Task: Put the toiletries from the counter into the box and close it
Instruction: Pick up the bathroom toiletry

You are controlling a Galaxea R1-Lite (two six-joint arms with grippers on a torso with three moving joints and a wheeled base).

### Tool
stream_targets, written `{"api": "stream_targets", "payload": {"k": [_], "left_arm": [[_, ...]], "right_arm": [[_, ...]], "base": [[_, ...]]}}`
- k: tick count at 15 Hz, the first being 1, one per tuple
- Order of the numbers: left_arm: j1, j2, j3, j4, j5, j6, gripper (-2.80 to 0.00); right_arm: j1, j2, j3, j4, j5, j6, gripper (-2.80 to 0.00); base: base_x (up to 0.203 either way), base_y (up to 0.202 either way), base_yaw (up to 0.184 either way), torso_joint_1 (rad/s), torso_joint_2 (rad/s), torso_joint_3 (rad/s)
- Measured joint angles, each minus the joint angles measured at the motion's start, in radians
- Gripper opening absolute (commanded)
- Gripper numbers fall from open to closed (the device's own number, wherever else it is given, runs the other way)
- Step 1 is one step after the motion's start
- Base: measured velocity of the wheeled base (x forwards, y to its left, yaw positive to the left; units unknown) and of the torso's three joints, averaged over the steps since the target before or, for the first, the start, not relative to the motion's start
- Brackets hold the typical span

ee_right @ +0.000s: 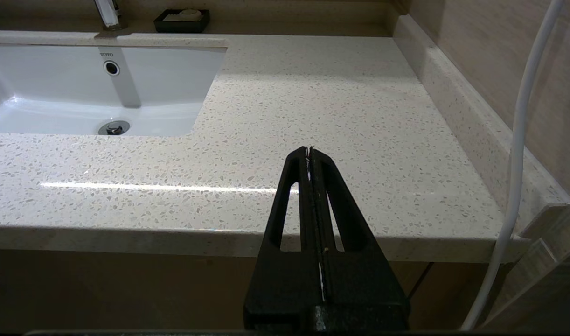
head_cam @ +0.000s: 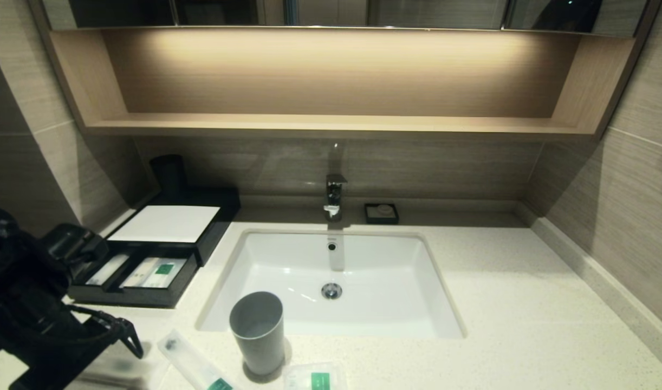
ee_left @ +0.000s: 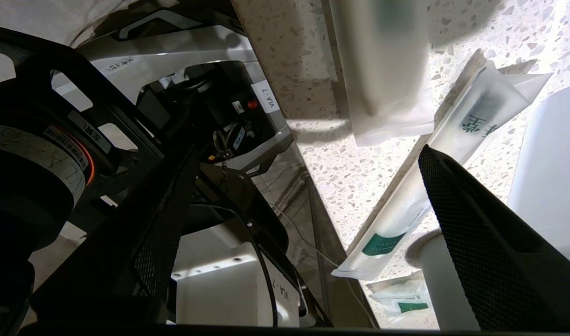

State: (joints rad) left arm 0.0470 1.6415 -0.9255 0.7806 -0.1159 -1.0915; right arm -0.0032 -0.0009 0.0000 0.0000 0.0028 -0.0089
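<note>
The box (head_cam: 163,238) is sitting on the counter (head_cam: 515,303) just left of the sink (head_cam: 331,281), against the back-left corner. Its white top panel is lying flat, and its front drawer (head_cam: 133,279) is standing pulled out toward the robot. Packets with a green label are lying inside the drawer compartments.

Three toiletries are lying on the counter along the front edge of the sink. One long packet (head_cam: 193,364) is lying at an angle just left of a grey cup (head_cam: 258,331), its green label at the near end. The small squarish packet (head_cam: 315,377) is lying just right of the cup. A second long packet (head_cam: 119,368), blurred in the head view, is lying further left, directly under the left gripper (head_cam: 122,338).

The left gripper is hovering over the front-left part of the counter, left of the sink and in front of the drawer. In the left wrist view its fingers (ee_left: 481,238) are standing wide apart, with nothing between them, and the two long packets are showing beyond them.

The right gripper (ee_right: 309,154) is resting off the counter's front edge, right of the sink, with its fingers pressed together on nothing.

A faucet (head_cam: 333,195) is standing behind the sink, and a small soap dish (head_cam: 381,212) is sitting just right of it.
</note>
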Motion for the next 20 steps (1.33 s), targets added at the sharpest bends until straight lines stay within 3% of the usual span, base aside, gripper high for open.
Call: {"api": "stream_targets", "payload": {"k": [20], "left_arm": [[0.001,0.072,0.018,-0.003,0.038,-0.001,0.00]], "right_arm": [[0.000,0.000,0.000,0.000,0.000,0.000,-2.80]], "base": [[0.000,0.000,0.000,0.000,0.00,0.000]]}}
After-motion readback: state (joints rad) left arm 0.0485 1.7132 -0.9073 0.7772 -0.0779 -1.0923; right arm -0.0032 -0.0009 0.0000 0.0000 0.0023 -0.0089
